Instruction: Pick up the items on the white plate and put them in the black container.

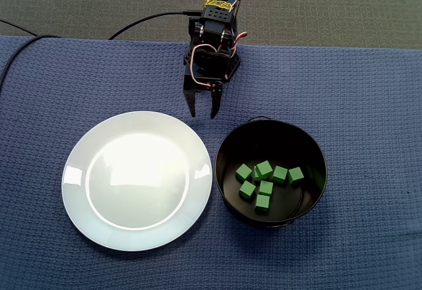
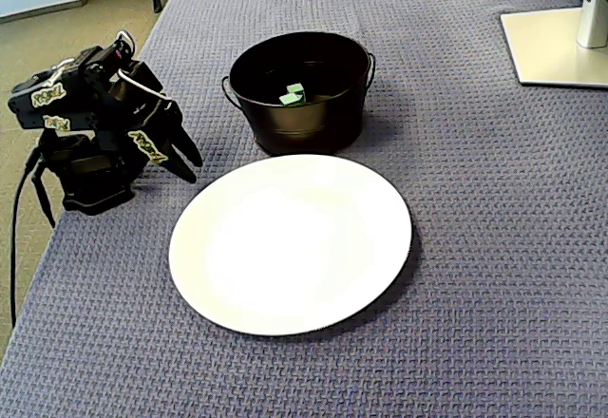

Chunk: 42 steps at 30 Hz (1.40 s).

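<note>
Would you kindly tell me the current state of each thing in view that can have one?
Plate: empty, lying flat on the cloth.
Container: upright, open-topped, holding eight blocks.
Blocks: loose on the container's floor, clustered together.
Gripper: open, holding nothing, beside the plate's rim in both fixed views.

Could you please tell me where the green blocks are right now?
The green blocks lie on the floor of the black container, which stands just right of the white plate in a fixed view.
</note>
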### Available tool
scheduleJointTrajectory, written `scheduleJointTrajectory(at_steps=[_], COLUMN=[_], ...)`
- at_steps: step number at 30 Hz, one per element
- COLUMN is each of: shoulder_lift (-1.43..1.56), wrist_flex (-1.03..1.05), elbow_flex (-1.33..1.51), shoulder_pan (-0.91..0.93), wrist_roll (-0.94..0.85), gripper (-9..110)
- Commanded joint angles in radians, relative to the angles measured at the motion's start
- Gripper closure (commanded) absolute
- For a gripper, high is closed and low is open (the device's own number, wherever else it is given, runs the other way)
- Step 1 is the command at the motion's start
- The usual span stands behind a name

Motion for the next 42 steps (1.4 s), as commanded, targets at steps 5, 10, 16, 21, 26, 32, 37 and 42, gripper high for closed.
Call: scheduleJointTrajectory(at_steps=[5, 10, 16, 21, 26, 32, 37, 42], shoulder_lift=[-0.006, -0.006, -0.006, -0.006, -0.006, -0.006, -0.006, -0.006], wrist_flex=[0.199, 0.207, 0.207, 0.207, 0.207, 0.207, 0.207, 0.207], elbow_flex=[0.009, 0.009, 0.009, 0.009, 0.009, 0.009, 0.009, 0.009], shoulder_pan=[0.058, 0.054, 0.054, 0.054, 0.054, 0.054, 0.054, 0.054], wrist_roll=[0.046, 0.133, 0.127, 0.127, 0.127, 0.127, 0.127, 0.127], gripper=[88, 88, 88, 88, 88, 88, 88, 88])
